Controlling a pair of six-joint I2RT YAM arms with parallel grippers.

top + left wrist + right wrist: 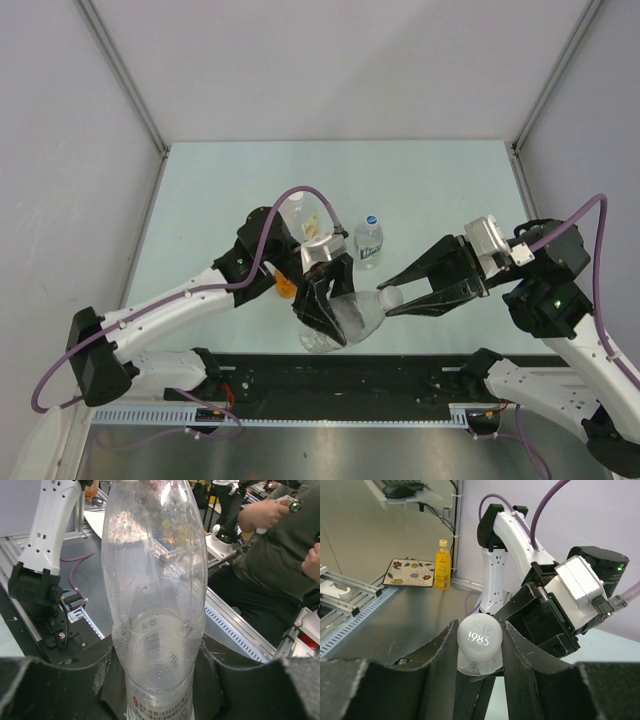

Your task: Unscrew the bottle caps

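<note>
inside the large clear bottle (155,605), droplets on the inner wall. held slanted above the near edge of the table (440,190), with the left end effector (325,310) clamped around its body. pinched between the fingers of the right end effector (398,297): its white cap (479,637), printed 1983. standing upright further back, a small bottle (369,245) with blue label and blue cap (371,218); beside it another clear bottle (300,208), partly hidden behind the left arm. pale green table, plain grey walls (320,60) around.

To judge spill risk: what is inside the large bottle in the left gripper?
The large bottle shows only droplets on its clear wall, no liquid level. Where the left gripper clamps it, fingers and label cover the inside.
</note>
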